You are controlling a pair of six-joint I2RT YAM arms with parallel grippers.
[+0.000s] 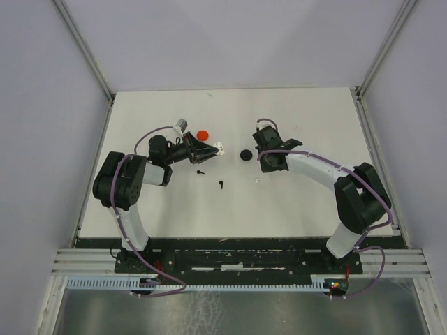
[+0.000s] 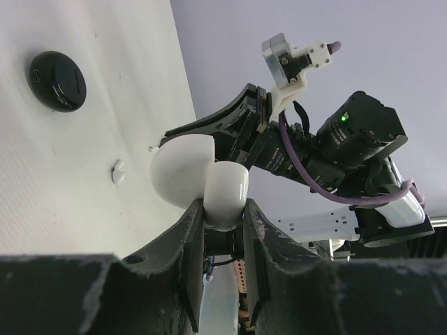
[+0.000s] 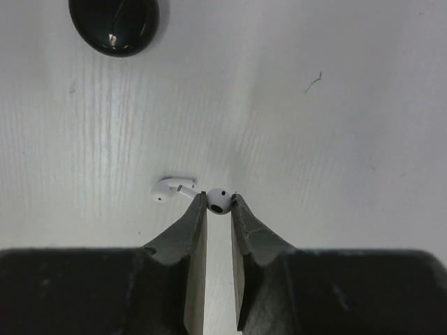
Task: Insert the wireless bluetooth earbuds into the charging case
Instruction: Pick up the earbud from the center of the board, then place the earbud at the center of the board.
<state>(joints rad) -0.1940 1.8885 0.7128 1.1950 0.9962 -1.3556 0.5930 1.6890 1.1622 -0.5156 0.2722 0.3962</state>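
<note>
My left gripper (image 1: 209, 149) is shut on an open white charging case (image 1: 219, 148) and holds it off the table. In the left wrist view the case (image 2: 185, 167) sticks out beyond the fingertips of that gripper (image 2: 223, 209). My right gripper (image 3: 218, 202) points down at the table and is shut on the head of a white earbud (image 3: 218, 199). A second white earbud (image 3: 167, 188) lies on the table below that gripper; it also shows in the top view (image 1: 258, 181). Two black earbuds (image 1: 200, 172) (image 1: 221, 185) lie on the table below the left gripper.
A black round disc (image 1: 246, 155) lies between the grippers; it also shows in the right wrist view (image 3: 114, 24) and the left wrist view (image 2: 58, 80). A red round disc (image 1: 202, 135) lies just behind the left gripper. The white table (image 1: 307, 118) has walls on three sides.
</note>
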